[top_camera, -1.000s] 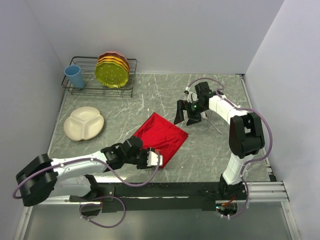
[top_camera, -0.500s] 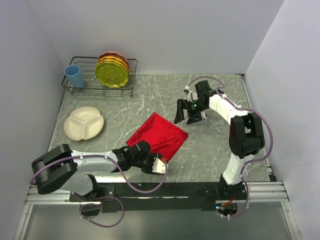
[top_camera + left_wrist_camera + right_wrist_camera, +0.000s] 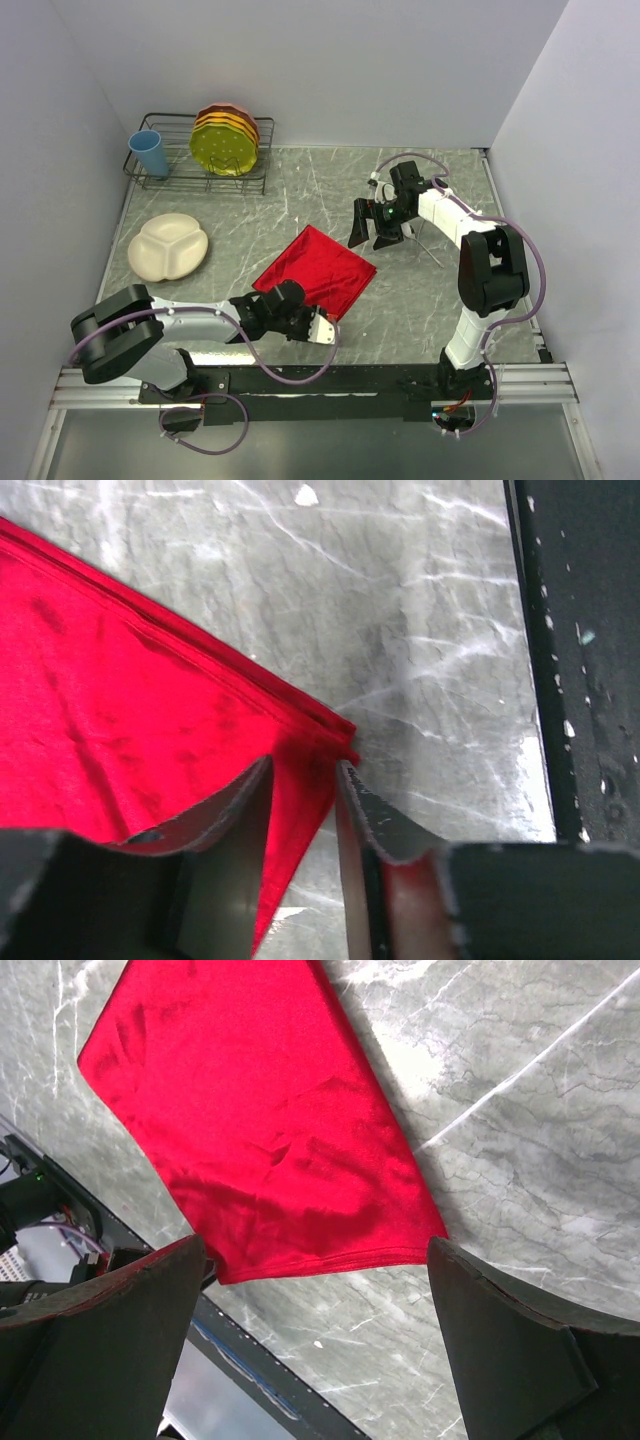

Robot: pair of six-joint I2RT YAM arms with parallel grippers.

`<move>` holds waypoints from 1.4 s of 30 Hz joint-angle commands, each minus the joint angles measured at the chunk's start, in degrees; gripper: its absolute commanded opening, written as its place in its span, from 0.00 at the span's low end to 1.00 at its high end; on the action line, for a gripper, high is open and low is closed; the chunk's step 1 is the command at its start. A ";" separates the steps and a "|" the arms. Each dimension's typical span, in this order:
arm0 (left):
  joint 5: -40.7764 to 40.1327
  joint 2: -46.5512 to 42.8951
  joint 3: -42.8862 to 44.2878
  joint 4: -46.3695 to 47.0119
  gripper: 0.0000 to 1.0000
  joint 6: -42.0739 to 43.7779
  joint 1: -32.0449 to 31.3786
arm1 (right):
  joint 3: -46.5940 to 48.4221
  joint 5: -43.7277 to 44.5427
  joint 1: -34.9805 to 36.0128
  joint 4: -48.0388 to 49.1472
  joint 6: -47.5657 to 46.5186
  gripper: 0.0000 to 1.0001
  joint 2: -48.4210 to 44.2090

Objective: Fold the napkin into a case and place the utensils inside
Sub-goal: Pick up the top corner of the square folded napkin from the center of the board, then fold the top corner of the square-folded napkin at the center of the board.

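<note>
The red napkin (image 3: 318, 268) lies flat and folded on the marble table, one corner pointing at the near edge. My left gripper (image 3: 322, 330) is low at that near corner. In the left wrist view the napkin (image 3: 120, 700) has its corner between the jaws of my left gripper (image 3: 303, 770), which stand narrowly apart. My right gripper (image 3: 372, 238) hovers wide open above the napkin's right corner. The right wrist view shows the napkin (image 3: 260, 1130) beneath my right gripper (image 3: 315, 1250). Thin silver utensils (image 3: 428, 245) lie on the table just right of the right gripper.
A cream divided plate (image 3: 167, 246) sits at the left. A wire dish rack (image 3: 170, 180) at the back left holds plates (image 3: 227, 140) and a blue cup (image 3: 148, 153). The black front rail (image 3: 580, 680) runs close to the napkin's near corner.
My left gripper has slid along the napkin's near edge, down and right, and now sits at the near corner. The right arm has not moved.
</note>
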 commanded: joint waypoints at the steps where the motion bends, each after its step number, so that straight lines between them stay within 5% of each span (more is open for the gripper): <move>1: 0.48 -1.06 3.04 1.39 0.33 -0.54 -0.12 | 1.34 -1.31 -0.31 -0.21 -0.35 1.00 -0.41; 16: 3.46 -1.06 5.14 -0.54 0.14 -1.60 3.83 | 1.43 -2.63 -0.31 -0.30 -0.18 1.00 0.21; 30: 10.93 8.68 19.54 -7.92 0.06 -0.19 18.33 | 2.13 -2.46 -0.57 -0.56 -0.88 1.00 1.44; 42: 12.61 21.34 33.09 -10.74 0.01 -0.63 27.74 | 2.83 -2.72 -0.84 -0.82 -0.88 0.81 2.93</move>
